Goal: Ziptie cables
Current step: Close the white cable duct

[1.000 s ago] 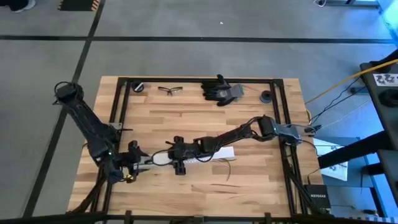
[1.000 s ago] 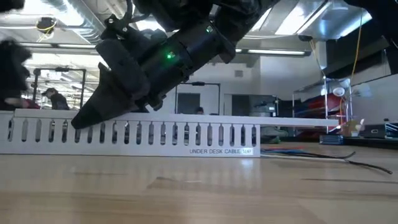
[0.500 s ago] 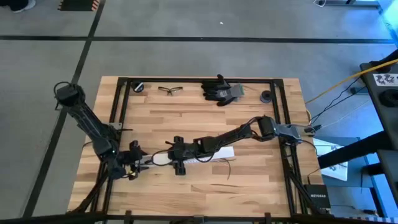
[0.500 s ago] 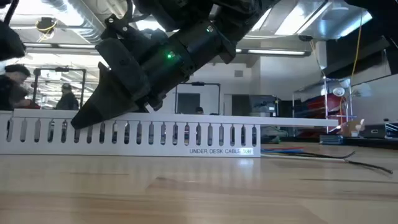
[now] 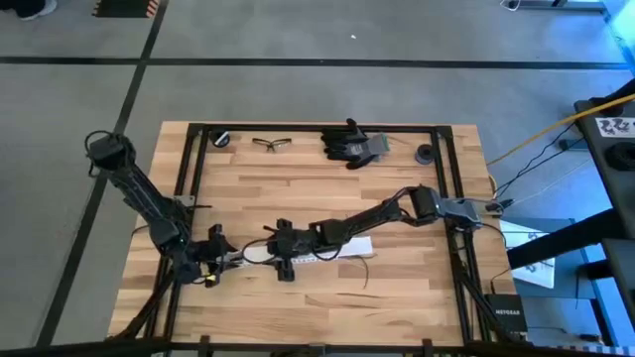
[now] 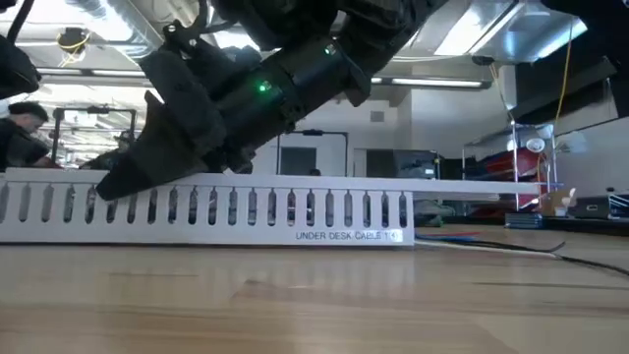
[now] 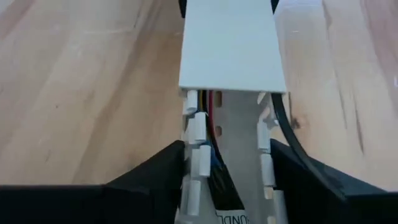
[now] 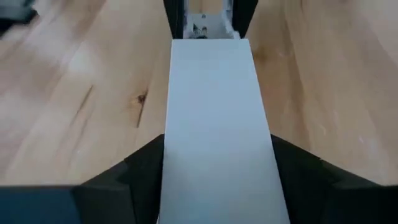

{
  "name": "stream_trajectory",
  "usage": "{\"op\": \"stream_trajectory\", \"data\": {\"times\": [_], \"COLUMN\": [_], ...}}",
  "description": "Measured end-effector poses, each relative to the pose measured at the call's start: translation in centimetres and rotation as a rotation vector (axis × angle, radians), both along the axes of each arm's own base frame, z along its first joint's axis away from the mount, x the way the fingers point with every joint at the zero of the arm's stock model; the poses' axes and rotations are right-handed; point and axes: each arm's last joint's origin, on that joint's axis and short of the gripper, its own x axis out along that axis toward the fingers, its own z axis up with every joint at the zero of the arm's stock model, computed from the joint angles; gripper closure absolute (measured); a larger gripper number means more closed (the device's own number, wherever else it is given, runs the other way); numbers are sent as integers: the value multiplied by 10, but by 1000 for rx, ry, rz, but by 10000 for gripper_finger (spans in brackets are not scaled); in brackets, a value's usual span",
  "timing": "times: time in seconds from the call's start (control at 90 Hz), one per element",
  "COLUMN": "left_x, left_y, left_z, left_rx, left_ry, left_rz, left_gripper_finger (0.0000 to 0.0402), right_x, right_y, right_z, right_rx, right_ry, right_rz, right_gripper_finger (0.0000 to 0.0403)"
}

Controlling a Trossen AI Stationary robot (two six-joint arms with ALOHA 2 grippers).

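Nearby, gloves (image 5: 354, 145), glasses (image 5: 267, 144) beyond cable channel (image 5: 327, 247).

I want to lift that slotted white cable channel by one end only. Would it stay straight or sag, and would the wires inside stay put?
The cable channel looks like thin slotted plastic, so probably light and fairly stiff, though it may bow. Its flat lid covers only part of it, so the cables could slip out the open end. Both end effectors, left and right, grip it; keep both.

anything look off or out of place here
Yes: the white cover sits over only part of the slotted cable channel, so the cables show in the open end. Both grippers, left and right, clamp the channel. More wires trail loose across the table.
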Motion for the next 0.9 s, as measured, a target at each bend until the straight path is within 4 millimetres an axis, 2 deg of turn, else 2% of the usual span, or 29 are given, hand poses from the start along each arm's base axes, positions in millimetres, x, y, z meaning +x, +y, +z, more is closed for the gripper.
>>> {"op": "stream_trajectory", "data": {"times": [0.422,0.9], "left_x": [17,35], "left_y": [-2,10], "left_z": [-3,-2], "left_rx": [39,77], "left_ry": [-54,-35], "left_rz": [-4,1], "left_gripper_finger": [179,178], "right_x": [4,-4], "right_y": [1,-3], "right_z": [-7,-1], "right_rx": [24,-38], "right_ry": [-51,71], "right_rz": [-17,-14], "right_gripper_finger": [178,178]}}
